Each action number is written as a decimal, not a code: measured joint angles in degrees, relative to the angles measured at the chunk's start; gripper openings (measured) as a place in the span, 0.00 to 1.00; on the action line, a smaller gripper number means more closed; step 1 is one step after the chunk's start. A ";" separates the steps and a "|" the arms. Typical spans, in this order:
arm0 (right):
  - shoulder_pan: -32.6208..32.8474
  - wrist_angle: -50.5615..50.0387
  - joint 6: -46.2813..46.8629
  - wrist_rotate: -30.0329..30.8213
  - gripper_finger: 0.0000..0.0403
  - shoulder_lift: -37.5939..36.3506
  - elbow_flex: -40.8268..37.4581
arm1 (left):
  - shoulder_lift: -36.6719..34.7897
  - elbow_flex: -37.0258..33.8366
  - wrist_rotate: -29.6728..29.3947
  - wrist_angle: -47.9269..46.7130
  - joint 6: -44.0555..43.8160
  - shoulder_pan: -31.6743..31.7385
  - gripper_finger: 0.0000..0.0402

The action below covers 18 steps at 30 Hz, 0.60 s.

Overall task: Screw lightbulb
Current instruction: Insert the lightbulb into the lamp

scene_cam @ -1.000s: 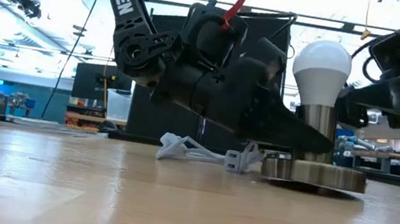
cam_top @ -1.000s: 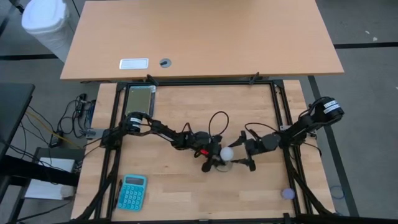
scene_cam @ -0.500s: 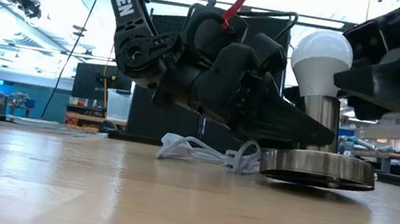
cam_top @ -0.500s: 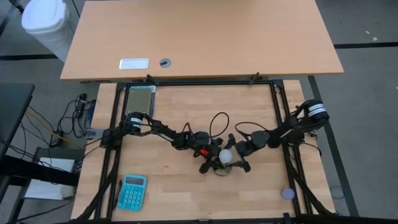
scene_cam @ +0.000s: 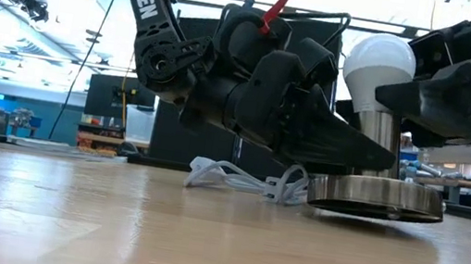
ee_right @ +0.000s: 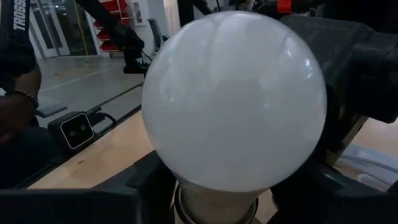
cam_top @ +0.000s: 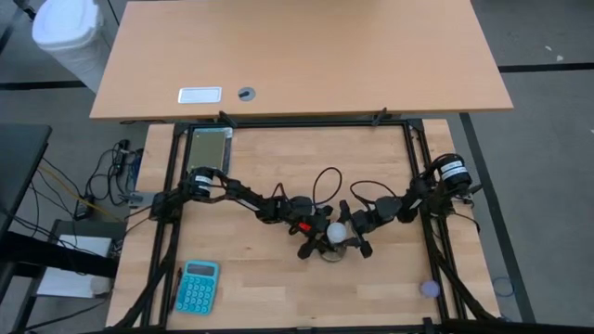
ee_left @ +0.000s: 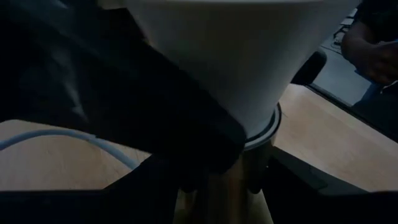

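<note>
The wooden counter [cam_top: 269,288] carries both dark arms, which meet near its middle. The left arm reaches in low from its side, and its left pincer [scene_cam: 345,153] is held almost level above the wood, its fingers drawn narrow around the metal stem of the socket [scene_cam: 375,198], just above the round grey base disc; the left wrist view shows the fingers pressed against that stem under the bulb's taper. The right arm comes in from the opposite side, and the right pincer [cam_top: 354,232] sits at the lightbulb [scene_cam: 379,69], its fingers flanking the white globe on either side; whether they actually press on the glass cannot be told. The lightbulb stands upright in the socket, its narrow neck seated in the stem. A white cord [scene_cam: 238,179] trails behind the socket. A teal calculator [cam_top: 197,286] lies well apart, near the counter's front left corner.
</note>
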 joint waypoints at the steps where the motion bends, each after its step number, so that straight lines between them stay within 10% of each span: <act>1: 0.00 -0.06 0.09 0.00 0.52 -0.06 0.00 | 0.00 0.00 -0.07 0.03 0.04 0.00 0.48; 18: 4.22 0.31 5.99 15.03 0.44 -0.24 -2.58 | -0.35 0.26 -14.09 -2.83 0.11 -0.30 0.48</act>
